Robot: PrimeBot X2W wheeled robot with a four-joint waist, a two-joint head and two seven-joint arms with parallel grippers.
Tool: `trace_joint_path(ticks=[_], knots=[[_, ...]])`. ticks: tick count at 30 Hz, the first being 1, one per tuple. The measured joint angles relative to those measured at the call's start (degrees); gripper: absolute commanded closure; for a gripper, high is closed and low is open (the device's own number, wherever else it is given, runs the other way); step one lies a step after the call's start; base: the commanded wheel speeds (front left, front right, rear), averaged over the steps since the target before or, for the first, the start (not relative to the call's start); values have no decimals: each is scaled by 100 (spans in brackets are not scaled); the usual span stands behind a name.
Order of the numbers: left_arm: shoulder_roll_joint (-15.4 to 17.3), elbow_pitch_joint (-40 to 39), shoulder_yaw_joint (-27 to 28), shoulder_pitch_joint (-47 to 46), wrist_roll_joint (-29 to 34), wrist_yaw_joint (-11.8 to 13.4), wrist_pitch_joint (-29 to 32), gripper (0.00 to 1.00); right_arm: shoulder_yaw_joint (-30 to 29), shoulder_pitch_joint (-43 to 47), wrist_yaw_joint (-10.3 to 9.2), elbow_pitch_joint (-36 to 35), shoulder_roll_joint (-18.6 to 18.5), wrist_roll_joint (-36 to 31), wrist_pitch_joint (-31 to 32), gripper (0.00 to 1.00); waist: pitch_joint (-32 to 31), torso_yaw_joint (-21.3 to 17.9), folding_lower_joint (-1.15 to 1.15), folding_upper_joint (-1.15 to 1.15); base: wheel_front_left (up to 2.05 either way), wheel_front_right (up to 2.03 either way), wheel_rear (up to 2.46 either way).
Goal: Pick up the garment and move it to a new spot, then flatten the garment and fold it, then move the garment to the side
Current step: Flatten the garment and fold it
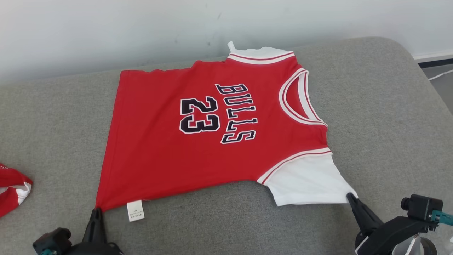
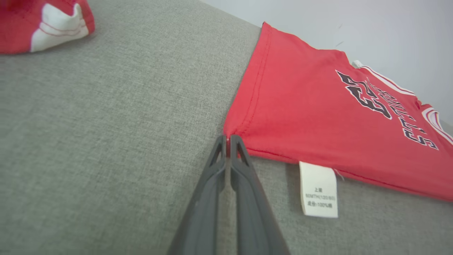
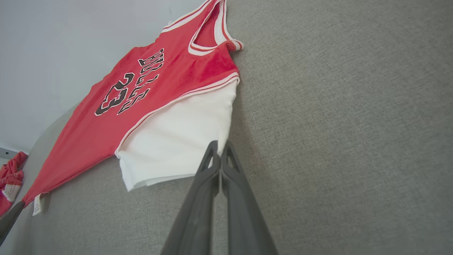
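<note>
At the near edge of the grey cushion, the left hand is pinched tight on the red hem corner of the jersey. A white care label lies just beside that corner. The right hand is clamped on the near corner of the jersey's white sleeve. The jersey lies spread flat on the middle of the cushion, its "BULLS 23" print facing up, the neckline toward the robot's right and the hem toward its left. Well apart at the left edge lies a crumpled red-and-white cloth. Behind the cushion stands a pale wall.
</note>
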Motion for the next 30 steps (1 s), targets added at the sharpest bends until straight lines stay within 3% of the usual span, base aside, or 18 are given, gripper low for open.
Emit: trace_joint_path(ticks=[9,30], knots=[[-7,-416,110,597,10,49,9,100,83,653,-107,-477,-211,15,579,100,-16,55,0,0,0,0,0],[75,-1363,183,1460,20,99,820,100,-109,1686,-414,-1399,-599,521,1650,100,-64,350,1,1,0,0,0]])
